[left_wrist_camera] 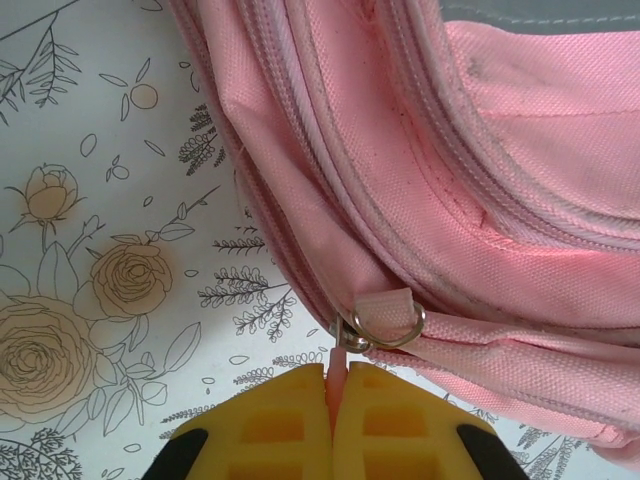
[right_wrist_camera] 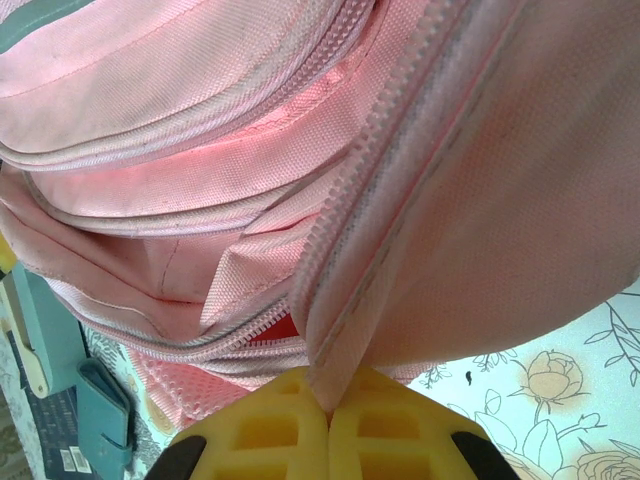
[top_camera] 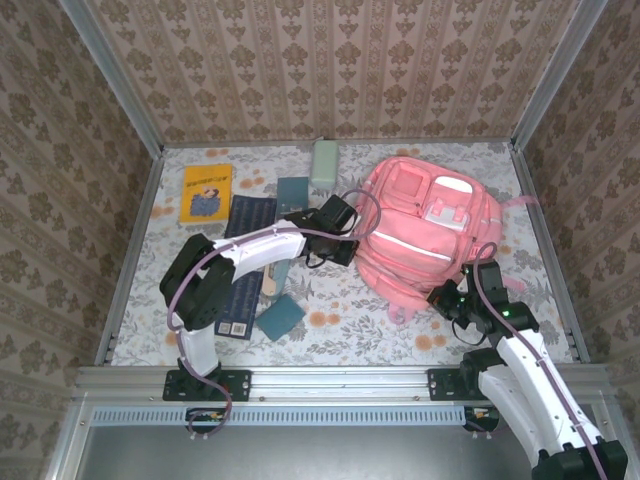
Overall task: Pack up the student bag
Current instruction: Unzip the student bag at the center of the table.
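The student bag (top_camera: 425,235), a big pink backpack, lies on the flowered table at the right of centre. My left gripper (top_camera: 345,238) is at the bag's left edge. In the left wrist view its yellow fingers (left_wrist_camera: 280,420) are shut on a thin pink zip pull (left_wrist_camera: 337,362) that hangs from a metal ring (left_wrist_camera: 385,325) on the bag (left_wrist_camera: 480,180). My right gripper (top_camera: 455,300) is at the bag's near right corner. It is shut on a zip-edged flap (right_wrist_camera: 400,250) of the bag, held up from a slit that shows red lining (right_wrist_camera: 280,328).
Left of the bag lie a yellow book (top_camera: 206,192), a long dark blue notebook (top_camera: 245,265), a teal wallet (top_camera: 281,316), a small teal book (top_camera: 292,192) and a pale green case (top_camera: 323,163). Metal rails and patterned walls close in the table on all sides.
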`<action>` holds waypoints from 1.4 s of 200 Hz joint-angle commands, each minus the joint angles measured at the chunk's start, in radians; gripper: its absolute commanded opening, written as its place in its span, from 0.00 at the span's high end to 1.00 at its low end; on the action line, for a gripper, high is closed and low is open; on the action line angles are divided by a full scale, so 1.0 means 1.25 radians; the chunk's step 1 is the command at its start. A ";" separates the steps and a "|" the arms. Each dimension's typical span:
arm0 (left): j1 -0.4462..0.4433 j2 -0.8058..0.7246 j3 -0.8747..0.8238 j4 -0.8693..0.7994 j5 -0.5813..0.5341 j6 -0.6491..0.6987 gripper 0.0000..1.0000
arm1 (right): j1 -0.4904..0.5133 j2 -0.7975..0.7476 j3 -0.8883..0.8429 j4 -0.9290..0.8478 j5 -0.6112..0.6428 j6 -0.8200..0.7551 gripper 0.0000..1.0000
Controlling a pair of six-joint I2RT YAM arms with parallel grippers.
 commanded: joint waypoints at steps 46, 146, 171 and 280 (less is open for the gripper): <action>0.088 0.054 0.085 0.009 -0.194 0.039 1.00 | -0.033 0.000 0.020 -0.120 -0.038 -0.069 0.96; -0.002 -0.129 -0.067 0.061 -0.003 -0.016 1.00 | 0.261 0.242 0.240 0.112 0.067 -0.118 0.59; -0.012 -0.150 -0.076 0.071 0.018 -0.028 1.00 | 0.319 0.403 0.327 0.197 0.080 -0.170 0.59; -0.015 -0.155 -0.072 0.063 0.036 -0.039 1.00 | 0.336 0.675 0.414 0.301 0.018 -0.209 0.59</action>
